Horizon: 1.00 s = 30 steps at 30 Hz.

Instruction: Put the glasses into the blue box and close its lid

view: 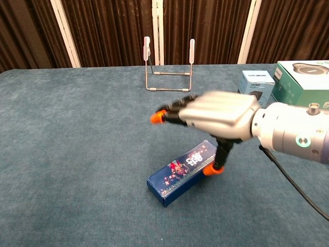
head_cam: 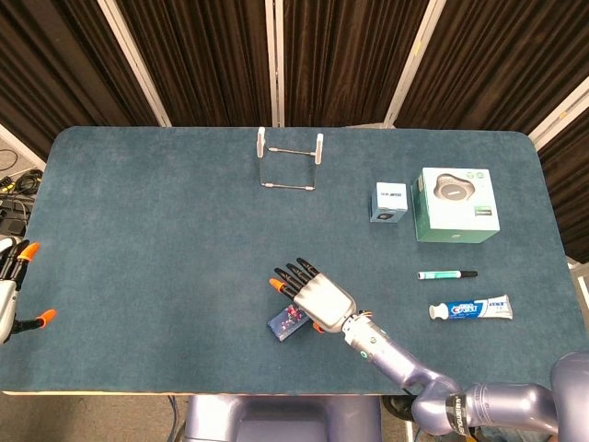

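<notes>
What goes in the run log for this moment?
right robot hand: open, above box | blue box: lid closed | left robot hand: idle

Right hand palm down, fingers extended, thumb pointing down; left hand at frame edge.

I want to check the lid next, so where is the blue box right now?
The blue box lies on the table's near middle, lid down, under the right hand in the chest view; the wire stand is far behind it.
</notes>
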Motion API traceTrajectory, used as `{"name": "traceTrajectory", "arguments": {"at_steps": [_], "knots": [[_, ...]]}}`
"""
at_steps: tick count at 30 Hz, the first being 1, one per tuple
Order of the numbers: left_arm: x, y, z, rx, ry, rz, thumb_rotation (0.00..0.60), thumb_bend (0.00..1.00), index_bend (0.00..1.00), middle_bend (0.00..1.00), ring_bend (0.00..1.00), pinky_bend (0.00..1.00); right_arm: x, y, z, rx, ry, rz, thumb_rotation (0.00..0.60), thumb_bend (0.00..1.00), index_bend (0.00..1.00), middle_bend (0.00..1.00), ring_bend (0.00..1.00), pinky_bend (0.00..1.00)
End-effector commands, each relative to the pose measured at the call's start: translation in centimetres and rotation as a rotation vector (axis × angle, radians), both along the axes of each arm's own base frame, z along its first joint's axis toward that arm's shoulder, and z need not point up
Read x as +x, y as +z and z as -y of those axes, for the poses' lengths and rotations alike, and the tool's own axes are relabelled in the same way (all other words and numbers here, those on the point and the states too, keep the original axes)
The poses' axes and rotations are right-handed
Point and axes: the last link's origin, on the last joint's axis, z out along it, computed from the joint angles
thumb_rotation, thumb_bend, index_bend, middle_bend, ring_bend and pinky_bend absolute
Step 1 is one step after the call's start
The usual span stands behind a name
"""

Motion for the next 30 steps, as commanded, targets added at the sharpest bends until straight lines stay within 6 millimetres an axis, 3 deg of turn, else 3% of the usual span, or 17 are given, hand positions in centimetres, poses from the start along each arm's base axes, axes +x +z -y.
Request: {"name": "traceTrajectory", "arguments": {"at_steps": [1,11,21,25,30], "knots": [[0.0,0.0,0.0,0.001,0.001,0.0,0.6,0.0,0.0,0.0,0.0,0.0,-0.8,-0.6,0.0,0.045,-0.009,-0.06,0.6,0.01,0.0,0.0,0.0,0.0],[-0.4,0.1,-0.2,0.0,0.014,0.001,0.6,0.0,0.0,0.0,0.0,0.0,-0.8,-3.7,0.2,0.065,0.014,-0.113,0.6,0.06,0.05,0.02,0.0,0.0],[-0.4,0.1,-0.3,-0.001,0.015,0.0,0.6,0.0,0.0,0.0,0.0,0.0,-1.2,-4.4,0.3,0.053,0.01,-0.121,0.6,0.18,0.28,0.23,0.04,0.0],[-0.4,0.0,-0.3,-0.002,0.016,-0.001,0.6,0.0,0.0,0.0,0.0,0.0,-1.2,-4.4,0.4,0.044,0.007,-0.111,0.6,0.24,0.45,0.3,0.08,0.0],[-0.4,0.0,-0.3,-0.002,0.015,-0.003,0.6,0.0,0.0,0.0,0.0,0.0,-1.3,-4.4,0.4,0.032,0.006,-0.1,0.6,0.25,0.45,0.31,0.09,0.0]]}}
